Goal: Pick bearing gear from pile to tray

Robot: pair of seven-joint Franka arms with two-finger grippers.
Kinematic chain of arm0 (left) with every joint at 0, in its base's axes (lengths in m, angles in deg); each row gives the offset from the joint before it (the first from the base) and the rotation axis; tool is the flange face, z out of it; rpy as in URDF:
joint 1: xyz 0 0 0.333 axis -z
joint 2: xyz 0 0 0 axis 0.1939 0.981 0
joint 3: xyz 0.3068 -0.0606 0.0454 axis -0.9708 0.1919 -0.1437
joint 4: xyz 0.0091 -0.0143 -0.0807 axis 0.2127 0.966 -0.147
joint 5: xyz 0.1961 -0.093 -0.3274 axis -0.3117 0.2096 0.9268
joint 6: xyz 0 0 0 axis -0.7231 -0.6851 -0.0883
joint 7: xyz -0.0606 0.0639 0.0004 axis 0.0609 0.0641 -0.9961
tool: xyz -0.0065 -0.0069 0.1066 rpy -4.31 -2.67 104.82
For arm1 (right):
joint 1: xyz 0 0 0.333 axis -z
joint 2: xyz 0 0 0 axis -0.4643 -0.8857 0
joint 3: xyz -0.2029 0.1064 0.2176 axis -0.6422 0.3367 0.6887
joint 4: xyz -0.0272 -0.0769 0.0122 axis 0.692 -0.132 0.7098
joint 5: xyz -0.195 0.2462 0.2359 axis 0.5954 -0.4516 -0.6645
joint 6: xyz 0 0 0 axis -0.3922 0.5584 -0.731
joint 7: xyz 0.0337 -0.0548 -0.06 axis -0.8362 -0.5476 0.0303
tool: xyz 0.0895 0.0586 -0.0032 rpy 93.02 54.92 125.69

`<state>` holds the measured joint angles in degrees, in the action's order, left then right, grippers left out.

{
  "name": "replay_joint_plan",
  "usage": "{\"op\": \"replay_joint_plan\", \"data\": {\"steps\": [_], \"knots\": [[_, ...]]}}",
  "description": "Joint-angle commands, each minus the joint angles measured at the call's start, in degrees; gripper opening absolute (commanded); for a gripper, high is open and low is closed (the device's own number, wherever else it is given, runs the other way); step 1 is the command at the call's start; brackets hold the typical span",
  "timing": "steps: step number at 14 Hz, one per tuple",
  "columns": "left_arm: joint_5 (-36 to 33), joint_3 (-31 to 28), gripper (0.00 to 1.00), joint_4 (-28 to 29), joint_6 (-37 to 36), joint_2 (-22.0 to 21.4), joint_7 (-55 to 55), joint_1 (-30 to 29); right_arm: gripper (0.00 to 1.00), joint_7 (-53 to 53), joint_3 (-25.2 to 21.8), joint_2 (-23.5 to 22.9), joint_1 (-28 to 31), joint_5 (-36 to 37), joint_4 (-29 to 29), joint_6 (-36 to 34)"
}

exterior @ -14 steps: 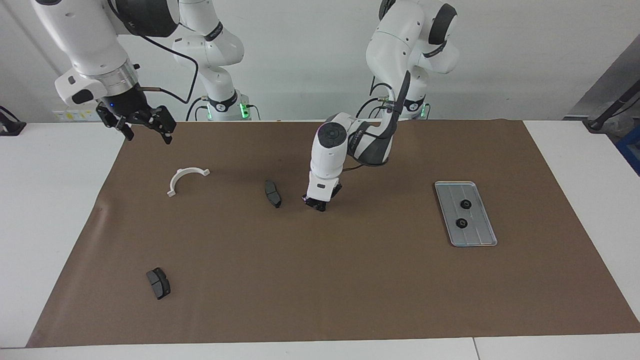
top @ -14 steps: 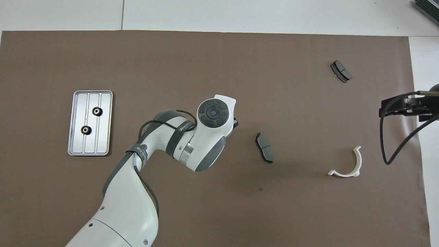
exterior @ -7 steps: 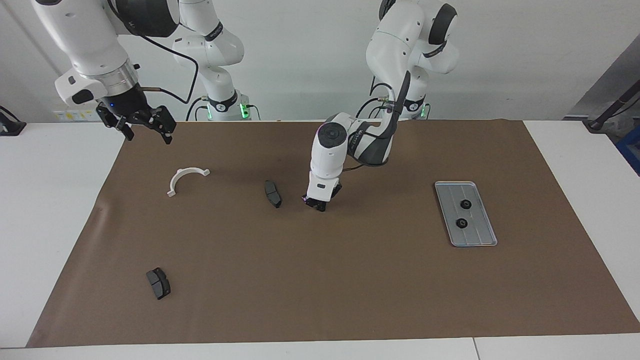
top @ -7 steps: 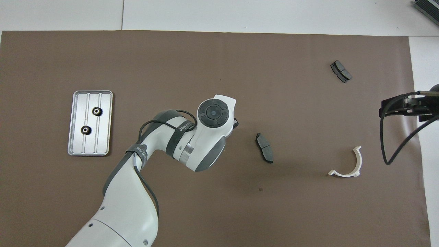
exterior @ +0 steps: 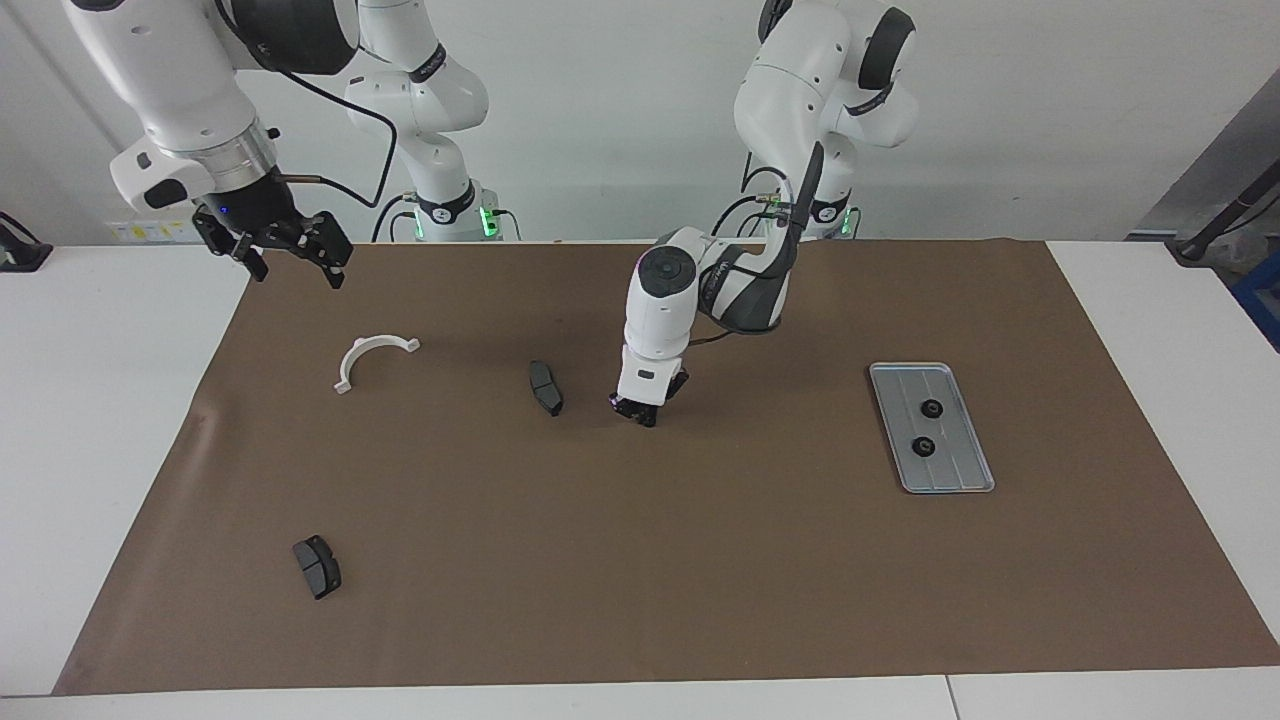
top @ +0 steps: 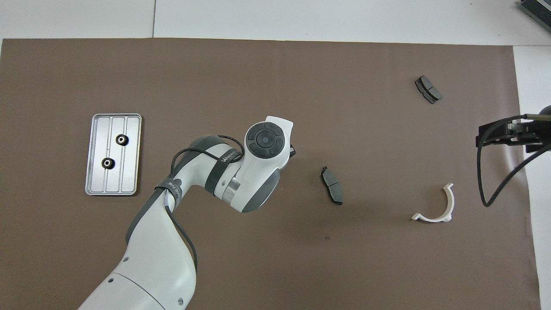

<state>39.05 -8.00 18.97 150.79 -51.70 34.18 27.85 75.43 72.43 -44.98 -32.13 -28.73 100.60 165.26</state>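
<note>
A brown mat [exterior: 700,560] is seen spread over the white desk [exterior: 110,420], with two Franka arms mounted along the robots' edge. The left gripper [exterior: 641,412] is lowered over the middle of the mat, its jaws partly closed; whether a gear is pinched between them cannot be told, as the tips are too small in the facing view and hidden under the wrist in the overhead view. The silver-grey tray [exterior: 960,478] is laid flat toward the left arm's end of the mat, and two black bearing gears [exterior: 931,408] [exterior: 925,446] are seen resting in it, apart from each other, one nearer to the robots than the other. A dark brake pad [exterior: 545,387] is shown lying just beside the left gripper, toward the right arm's end. A white curved bracket [exterior: 373,358] is placed near the mat's corner by the right arm's base, and a second brake pad [exterior: 317,566] is seen well apart, near the mat's edge farthest from the robots. The right gripper [exterior: 291,260] is held waiting in the air over the mat's edge at the right arm's end, its jaws spread wide and nothing gripped.
</note>
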Motion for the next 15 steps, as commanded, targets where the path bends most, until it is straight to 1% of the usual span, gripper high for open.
{"op": "replay_joint_plan", "data": {"steps": [1,4,6,8,11,13,15], "knots": [[-2.43,-0.28,0.0,-0.8,0.27,0.72,-0.43,-1.93,1.0,0.37,-0.11,1.23,-0.02,-0.98,1.22,0.0],[-3.21,-0.28,0.0,-3.25,-1.48,0.46,-3.23,-6.75,1.0,0.37,-0.11,1.23,-0.02,-0.98,1.22,0.0],[-3.83,-0.19,0.0,-5.8,-5.68,0.46,-10.59,-10.8,1.0,0.37,-0.11,1.23,-0.02,-0.98,1.22,0.0],[-3.83,-0.19,0.0,-7.74,-9.56,0.46,-16.84,-13.52,1.0,0.37,-0.11,1.23,-0.02,-0.98,1.22,0.0],[-3.39,-0.19,0.0,-6.78,-10.63,-0.24,-27.38,-17.31,1.0,0.37,-0.11,1.23,-0.02,-0.98,1.22,0.0],[-3.39,-0.19,0.0,-4.5,-10.37,-1.12,-33.63,-19.42,1.0,0.37,-0.11,1.23,-0.02,-0.98,1.22,0.0],[-3.39,-0.19,0.0,-3.97,-10.54,-1.21,-39.61,-21.88,1.0,0.37,-0.11,1.23,-0.02,-0.98,1.22,0.0]]}}
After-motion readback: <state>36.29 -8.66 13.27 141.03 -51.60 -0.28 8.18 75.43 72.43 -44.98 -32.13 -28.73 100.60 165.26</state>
